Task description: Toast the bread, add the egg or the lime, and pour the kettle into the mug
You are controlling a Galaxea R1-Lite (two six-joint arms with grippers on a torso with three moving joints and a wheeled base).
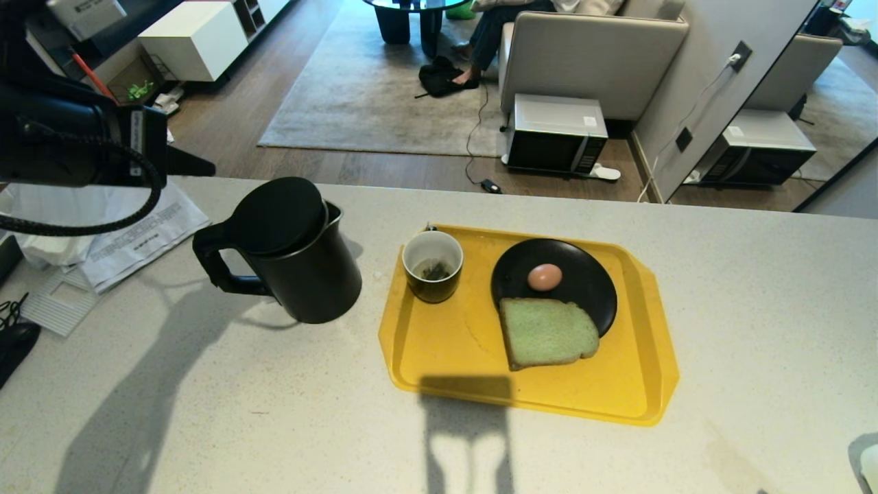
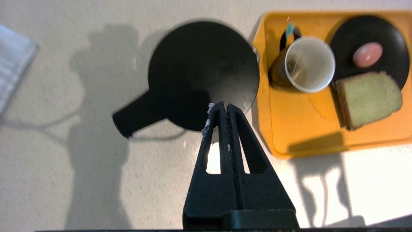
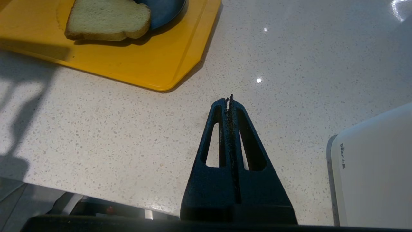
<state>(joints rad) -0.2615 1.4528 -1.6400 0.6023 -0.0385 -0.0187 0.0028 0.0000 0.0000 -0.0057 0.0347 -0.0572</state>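
The black kettle [image 1: 288,254] stands on the pale counter, left of the yellow tray [image 1: 446,357], with its handle [image 2: 132,119] pointing left. On the tray are the mug [image 1: 432,265] with a tea bag, a black plate [image 1: 583,274] holding a brown egg [image 1: 544,276], and the pale green bread [image 1: 547,333], half on the plate. My left gripper [image 2: 224,105] hangs shut and empty high above the kettle lid [image 2: 199,64]. Well above the counter's near edge, my right gripper [image 3: 229,99] is shut and empty, with the bread [image 3: 107,19] beyond it. The lime is out of view.
Papers [image 1: 130,233] and a black cable [image 1: 14,322] lie at the counter's left end. A white appliance [image 3: 373,167] sits by the right gripper. Beyond the counter are a microwave [image 1: 555,134] on the floor, a sofa and a seated person's legs [image 1: 490,41].
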